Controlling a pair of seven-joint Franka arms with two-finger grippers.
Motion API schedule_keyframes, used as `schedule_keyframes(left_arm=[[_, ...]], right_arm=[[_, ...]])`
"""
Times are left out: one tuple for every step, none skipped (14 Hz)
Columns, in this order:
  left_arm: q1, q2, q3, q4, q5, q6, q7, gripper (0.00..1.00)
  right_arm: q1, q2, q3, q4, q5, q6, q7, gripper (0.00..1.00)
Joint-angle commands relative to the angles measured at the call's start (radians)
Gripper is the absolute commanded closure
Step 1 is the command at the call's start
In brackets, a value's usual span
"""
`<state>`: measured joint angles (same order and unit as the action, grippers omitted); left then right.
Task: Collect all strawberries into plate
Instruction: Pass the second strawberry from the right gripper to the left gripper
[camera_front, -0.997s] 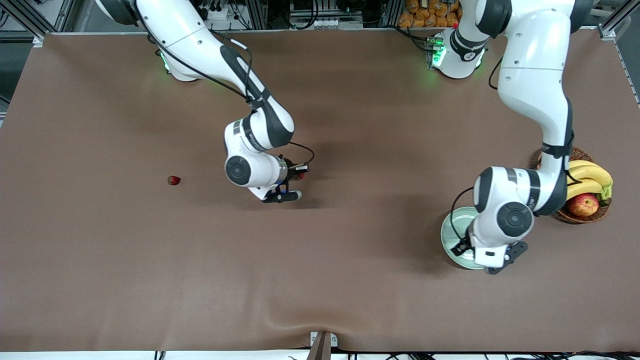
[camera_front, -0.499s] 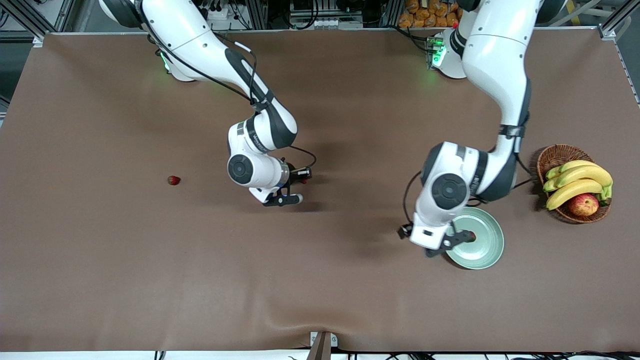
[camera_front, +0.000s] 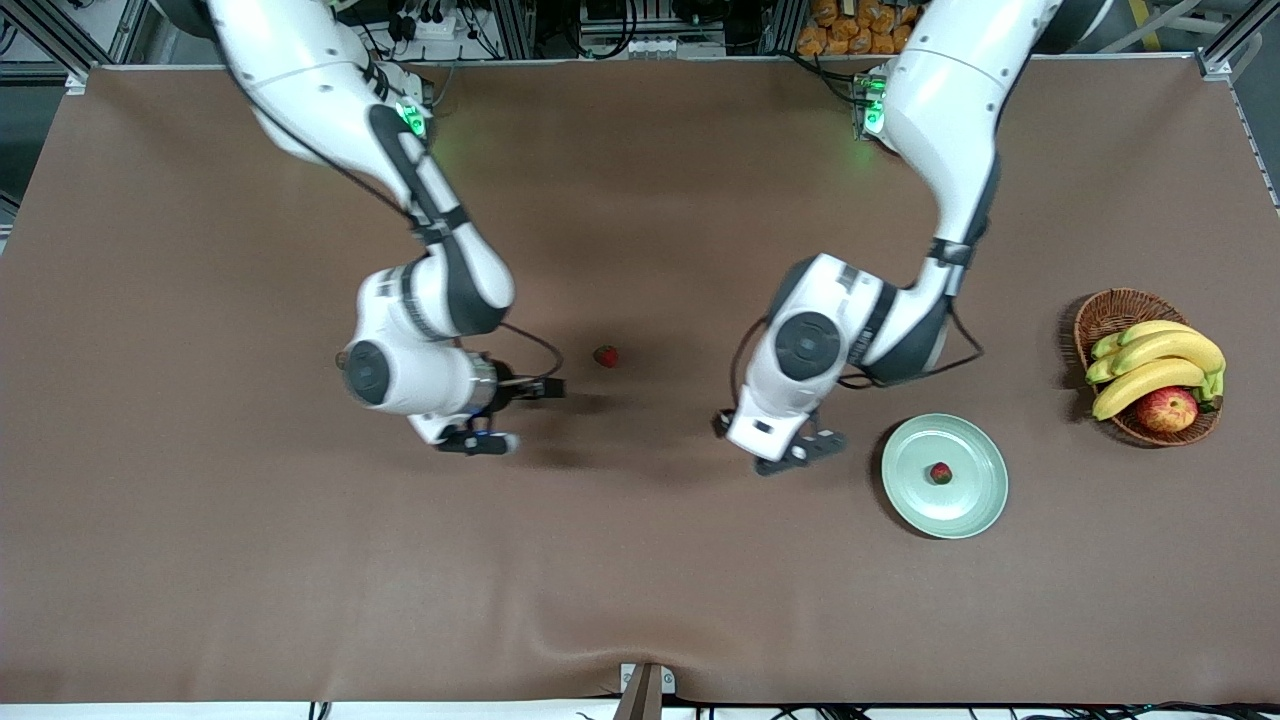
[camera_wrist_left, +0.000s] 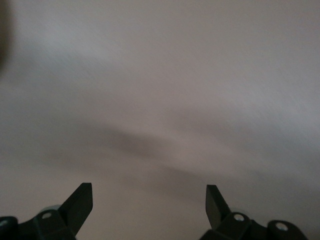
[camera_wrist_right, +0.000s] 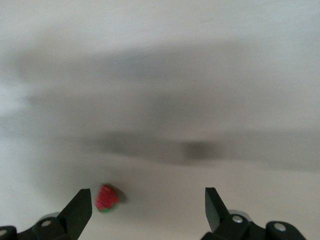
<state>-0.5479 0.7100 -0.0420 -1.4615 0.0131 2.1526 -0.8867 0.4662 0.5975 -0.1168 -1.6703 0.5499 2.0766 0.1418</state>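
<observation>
The pale green plate lies toward the left arm's end of the table, with one strawberry in its middle. Another strawberry lies alone on the brown table near the middle. My left gripper is open over bare table between that berry and the plate, with nothing between its fingers. My right gripper is open over the table beside the loose berry, toward the right arm's end. A blurred strawberry shows in the right wrist view, close to one fingertip of the right gripper.
A brown wicker basket with bananas and a red-yellow apple stands at the left arm's end, a little farther from the front camera than the plate. The brown table cover has a wrinkle at its near edge.
The right gripper opened, left its strawberry on the table and drew back toward the right arm's end. The left gripper swung off the plate toward the middle, leaving a strawberry in it.
</observation>
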Motion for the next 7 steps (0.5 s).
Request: schedule_keyframes(left_arm=[[-0.110, 0.037, 0.008, 0.050, -0.010, 0.001, -0.104, 0.00], [-0.156, 0.039, 0.010, 0.052, -0.010, 0.001, -0.139, 0.00], [-0.199, 0.051, 0.011, 0.065, -0.010, 0.024, -0.181, 0.00], [-0.239, 0.068, 0.010, 0.085, -0.010, 0.045, -0.225, 0.00], [-0.274, 0.074, 0.013, 0.092, -0.009, 0.052, -0.265, 0.00], [-0.305, 0.088, 0.014, 0.098, -0.007, 0.064, -0.287, 0.00], [-0.326, 0.109, 0.016, 0.099, -0.007, 0.093, -0.299, 0.00]], right_arm=[[-0.128, -0.065, 0.009, -0.023, -0.100, -0.108, -0.010, 0.00], [-0.167, -0.076, 0.009, -0.023, -0.134, -0.140, -0.010, 0.00], [-0.193, -0.081, 0.009, -0.031, -0.169, -0.159, -0.019, 0.00], [-0.213, -0.088, 0.009, -0.041, -0.215, -0.164, -0.039, 0.00], [-0.237, -0.100, 0.009, -0.057, -0.269, -0.162, -0.074, 0.00], [-0.263, -0.107, 0.009, -0.068, -0.309, -0.164, -0.109, 0.00], [-0.291, -0.110, 0.009, -0.084, -0.332, -0.165, -0.152, 0.00]])
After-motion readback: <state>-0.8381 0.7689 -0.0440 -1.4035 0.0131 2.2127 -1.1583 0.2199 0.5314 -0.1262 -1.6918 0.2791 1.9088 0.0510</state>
